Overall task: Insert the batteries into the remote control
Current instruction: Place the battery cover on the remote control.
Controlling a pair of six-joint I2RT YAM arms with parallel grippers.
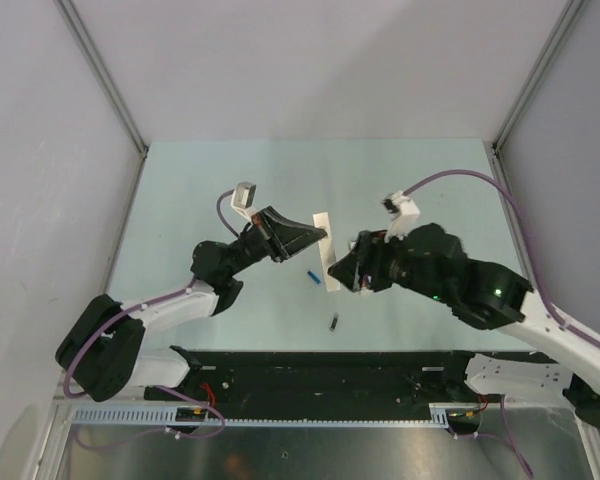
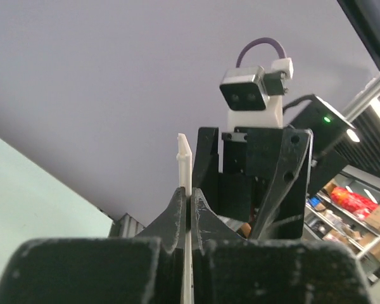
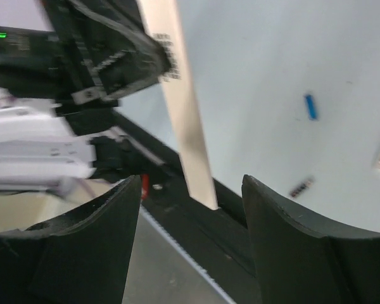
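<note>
Left tool point(image 1: 321, 237) is clamped tight on the remote control point(image 1: 326, 252), its two fingers point(image 2: 175, 209) pressed against the flat faces with no gap left between them. That arm comes in from the near left corner, bends at the elbow and reaches right toward the middle of the worktop point(image 1: 200, 190). The right tool point(image 1: 342, 268) faces it from the other side, jaws standing wide apart and holding nothing; its arm runs in from the near right and points left, and its fingers point(image 3: 304, 253) frame the near end of the bar without touching it.

The remote control is a slim white bar, gripped by the left tool nearer its far end. From the left wrist it shows edge-on as a thin white strip rising between the fingers. From the right wrist its broad face shows, with a small dark printed patch just beside the left tool's grip.

A blue battery point(image 1: 312, 278) lies on the worktop just left of the bar's near end. A black battery point(image 1: 334, 322) lies closer to the arm bases, apart from both tools.
</note>
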